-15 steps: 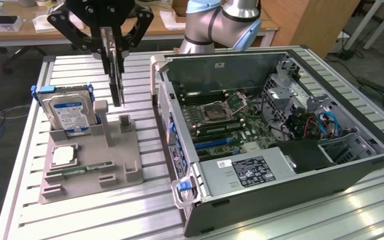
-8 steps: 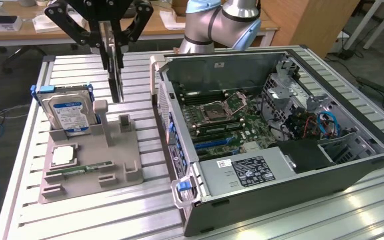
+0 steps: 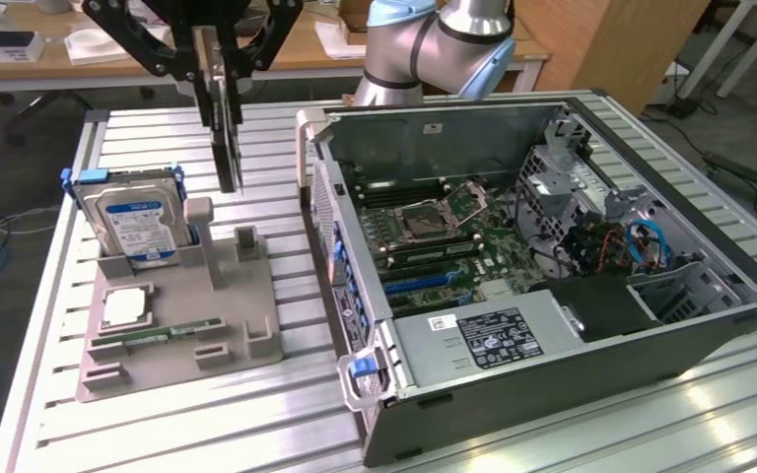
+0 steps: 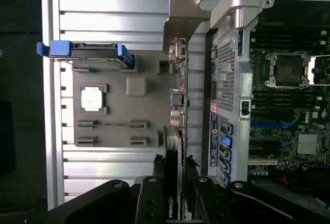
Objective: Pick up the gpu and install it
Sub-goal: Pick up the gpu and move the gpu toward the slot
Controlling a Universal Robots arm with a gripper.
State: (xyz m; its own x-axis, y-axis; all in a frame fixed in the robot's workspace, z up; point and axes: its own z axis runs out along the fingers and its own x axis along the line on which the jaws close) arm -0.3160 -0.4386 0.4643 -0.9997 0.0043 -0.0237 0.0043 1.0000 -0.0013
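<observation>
Thin dark rectangular gpu card (image 3: 228,128) with silver metal end bracket: hanging edge-on, clear of tabletop, over strip between grey moulded holder tray (image 3: 221,330) and open black computer case (image 3: 550,246). Black gripper (image 3: 225,69): jaws clamped on card's two flat faces. On tray: boxy hard drive with blue-white label (image 3: 135,217) upright, square silver processor chip (image 3: 129,307) flat, slim green memory stick (image 3: 155,337). Slatted aluminium tabletop (image 3: 169,138) carries tray and case.
</observation>
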